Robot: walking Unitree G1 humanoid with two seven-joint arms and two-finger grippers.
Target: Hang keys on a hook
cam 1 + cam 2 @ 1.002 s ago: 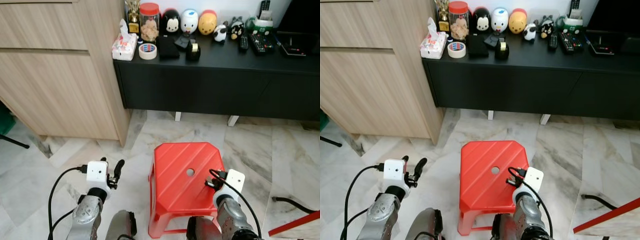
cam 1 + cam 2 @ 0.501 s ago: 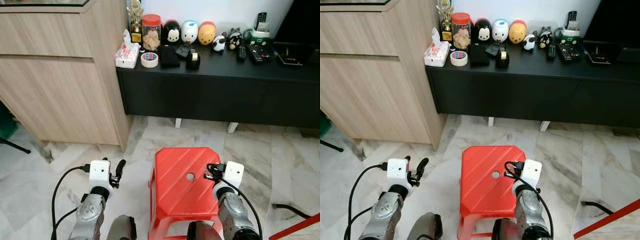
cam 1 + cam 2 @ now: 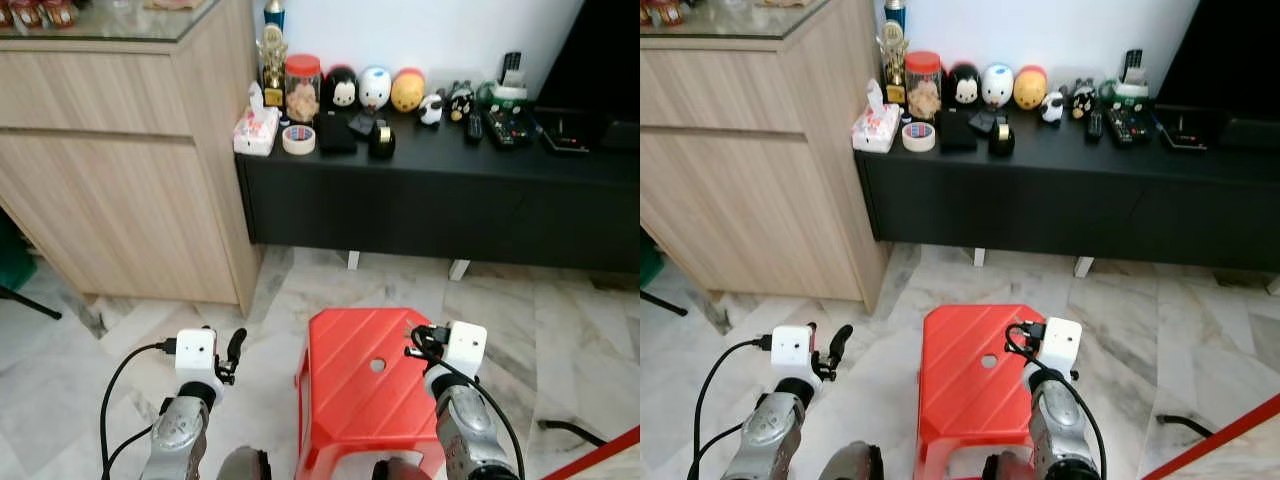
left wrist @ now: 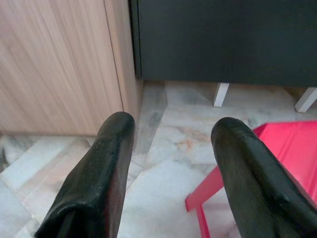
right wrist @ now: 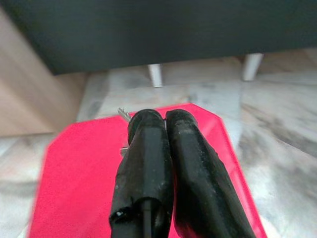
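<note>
My right gripper is shut, and a thin silver tip of the keys sticks out beside its black fingers. It hangs above the top of a red plastic stool. In the eye views the right wrist sits over the stool's right side. My left gripper is open with nothing between its fingers, held low over the marble floor left of the stool, near the left wrist.
A long black low console runs along the wall ahead, carrying a tissue pack, a tape roll, a jar, figurines and remotes. A wooden cabinet stands at the left. A red bar crosses the lower right floor.
The whole picture has shifted down, so the camera has moved; the cabinet's top now comes into sight. Both arms have risen, the right one more, and the right gripper stays shut.
</note>
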